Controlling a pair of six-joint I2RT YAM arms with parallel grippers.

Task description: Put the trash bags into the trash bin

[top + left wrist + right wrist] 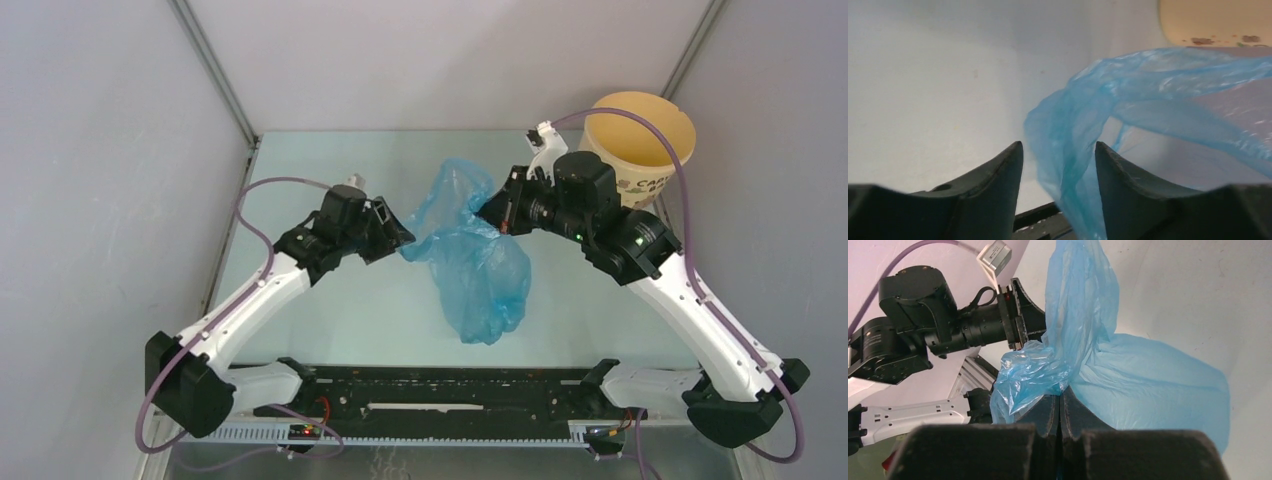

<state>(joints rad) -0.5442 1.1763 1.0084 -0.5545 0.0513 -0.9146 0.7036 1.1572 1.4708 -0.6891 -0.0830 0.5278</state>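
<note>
The light-blue trash bag (pixel 478 255) hangs from my right gripper above the middle of the table between both grippers. My right gripper (pixel 497 216) is shut on a bunched edge of the bag (pixel 1083 340), and the film spreads out beyond its closed fingers (pixel 1060 399). My left gripper (pixel 402 240) is open at the bag's left edge. A strand of the bag (pixel 1068 145) runs between its spread fingers (pixel 1059 150). The pale yellow trash bin (pixel 640 140) stands upright at the far right corner, behind my right arm. Its side also shows in the left wrist view (pixel 1213 20).
Grey enclosure walls stand close on the left, back and right. The table (pixel 330 300) is pale green. My left arm's wrist (pixel 948 332) shows in the right wrist view, close to the bag. A black rail (pixel 450 390) runs along the near edge.
</note>
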